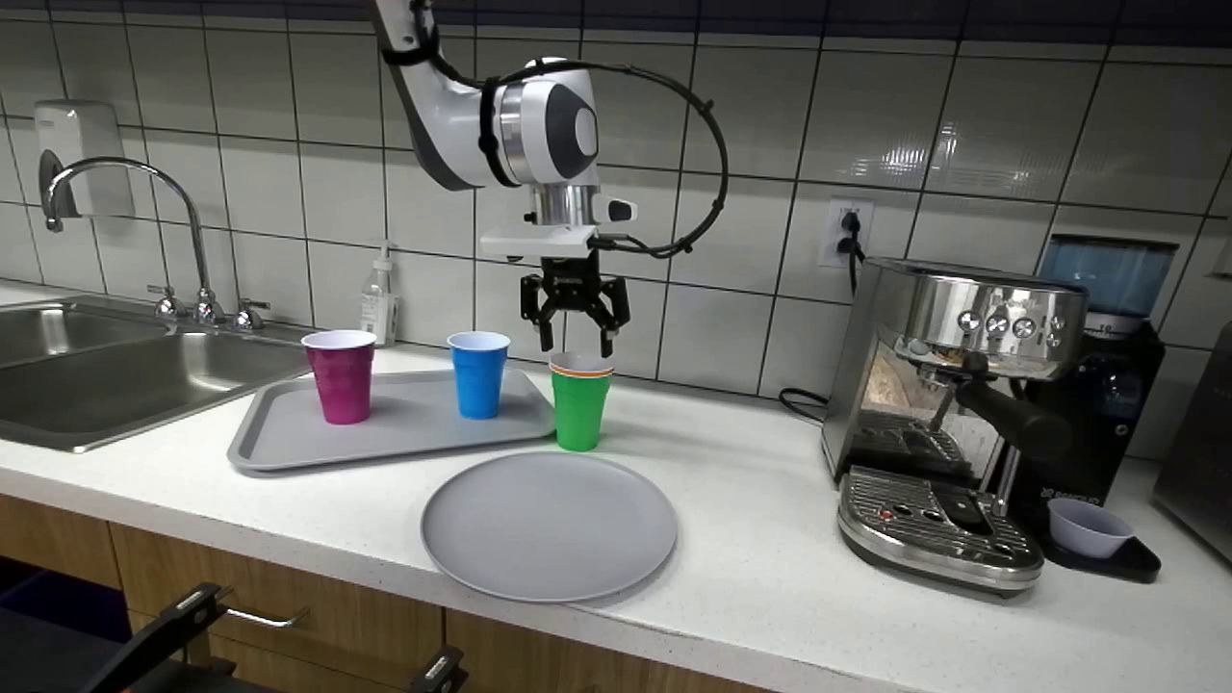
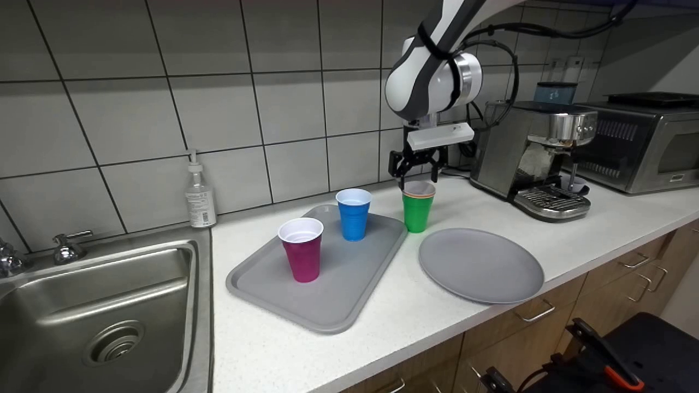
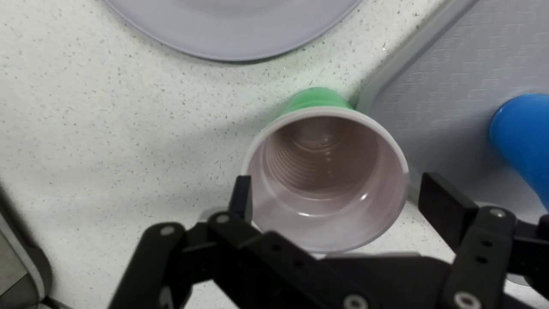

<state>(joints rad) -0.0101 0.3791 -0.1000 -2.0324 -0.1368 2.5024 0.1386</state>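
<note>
My gripper [image 1: 577, 339] [image 2: 419, 180] [image 3: 339, 197] is open and empty, pointing down just above a green cup [image 1: 579, 414] [image 2: 417, 213]. Orange and pale rims show above the green wall, so cups appear nested. In the wrist view the cup's pale mouth [image 3: 330, 171] lies between the fingers; I cannot tell whether the left finger touches the rim. The cup stands upright beside a grey tray [image 1: 404, 433] [image 2: 333, 295]. A blue cup [image 1: 478, 383] [image 2: 354, 218] [image 3: 523, 137] and a magenta cup [image 1: 342, 380] [image 2: 303, 259] stand upright on the tray.
A round grey plate [image 1: 549, 527] [image 2: 480, 266] [image 3: 236, 25] lies in front of the green cup. A sink [image 1: 154, 385] is to the left of the tray and a soap bottle [image 2: 200, 202] is beyond the tray. An espresso machine [image 1: 943, 337] stands to the right of the cups, with a microwave [image 2: 639, 147] past it. A tiled wall is behind.
</note>
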